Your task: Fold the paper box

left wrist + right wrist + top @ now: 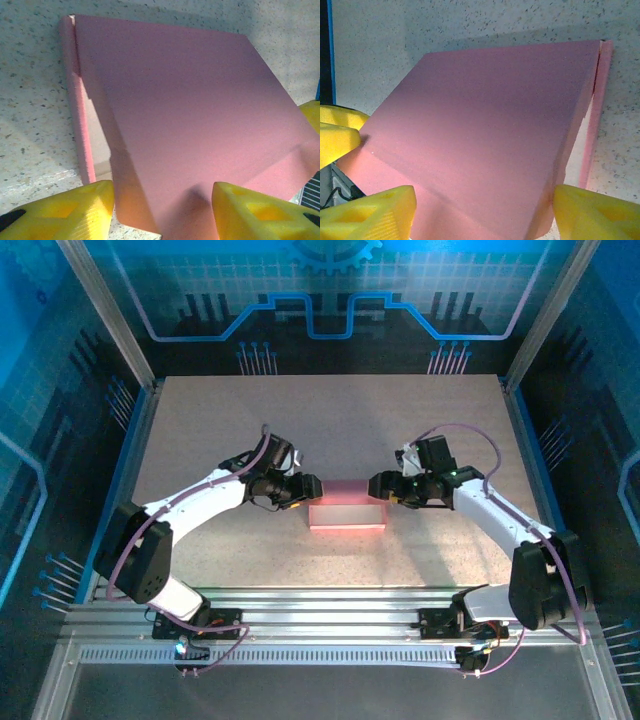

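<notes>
Scanning every view now and there's no word, number or brand mark to read anywhere. The paper box (347, 502) shows plain pink faces, nothing printed on them. The back wall (420, 280) carries a gear outline and blue circuit-style lines, no lettering

Top view is soft and slightly grainy, with a blue cast around a bright, evenly lit table (200, 420). The arms (200, 495) throw faint shadows toward the near edge, and the box (347, 512) front glows overexposed pink. In both wrist views the box lid shades from dim at top to brighter near the blurred yellow fingers (65, 212)
</notes>
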You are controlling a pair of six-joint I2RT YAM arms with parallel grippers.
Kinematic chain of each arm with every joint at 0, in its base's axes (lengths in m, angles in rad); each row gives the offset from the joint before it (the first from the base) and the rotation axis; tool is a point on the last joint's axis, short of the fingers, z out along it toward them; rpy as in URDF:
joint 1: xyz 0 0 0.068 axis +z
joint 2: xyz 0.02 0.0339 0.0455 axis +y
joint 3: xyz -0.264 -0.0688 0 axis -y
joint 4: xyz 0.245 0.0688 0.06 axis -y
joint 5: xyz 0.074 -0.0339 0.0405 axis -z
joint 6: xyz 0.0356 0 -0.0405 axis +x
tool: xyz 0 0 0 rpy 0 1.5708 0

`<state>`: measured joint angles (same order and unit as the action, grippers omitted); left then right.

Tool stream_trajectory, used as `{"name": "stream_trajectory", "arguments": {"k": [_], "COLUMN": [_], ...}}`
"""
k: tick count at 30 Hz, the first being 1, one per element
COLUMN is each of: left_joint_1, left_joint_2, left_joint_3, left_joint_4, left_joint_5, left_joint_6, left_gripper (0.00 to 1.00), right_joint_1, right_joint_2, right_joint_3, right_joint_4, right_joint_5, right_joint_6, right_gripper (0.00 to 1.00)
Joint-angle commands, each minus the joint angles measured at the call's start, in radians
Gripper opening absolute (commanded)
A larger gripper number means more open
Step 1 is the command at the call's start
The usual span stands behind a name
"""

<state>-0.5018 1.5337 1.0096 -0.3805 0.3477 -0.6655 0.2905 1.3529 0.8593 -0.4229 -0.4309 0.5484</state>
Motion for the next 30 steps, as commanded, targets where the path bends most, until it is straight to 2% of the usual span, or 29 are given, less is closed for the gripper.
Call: {"name": "stream_trajectory", "arguments": {"k": [1, 7, 10, 15, 30], "left_joint_1": [-0.014, -0.018, -0.018, -0.021, -0.055], "left_joint_2": [0.019, 0.022, 0.021, 0.023, 0.026], "left_joint_3": [0.028, 0.015, 0.006, -0.01, -0.178], "left_joint_4": [0.009, 0.037, 0.067, 0.086, 0.147], "left_joint_5": [0.042, 0.047, 0.058, 0.046, -0.013], "left_joint_6": [-0.023, -0.041, -0.06, -0.07, -0.072], "left_gripper": [0.54, 0.52, 0.45, 0.38, 0.38], "right_joint_1": [0.018, 0.031, 0.038, 0.048, 0.066], "right_joint_2": [0.017, 0.031, 0.035, 0.034, 0.02], "right_joint_3": [0.015, 0.01, 0.01, -0.003, -0.077], "right_joint_4": [0.028, 0.051, 0.05, 0.058, 0.059], "right_joint_5": [-0.032, -0.035, -0.033, -0.023, 0.042], "right_joint_6": [0.009, 0.022, 0.024, 0.027, 0.004], "right_gripper": [0.7, 0.64, 0.58, 0.55, 0.52]}}
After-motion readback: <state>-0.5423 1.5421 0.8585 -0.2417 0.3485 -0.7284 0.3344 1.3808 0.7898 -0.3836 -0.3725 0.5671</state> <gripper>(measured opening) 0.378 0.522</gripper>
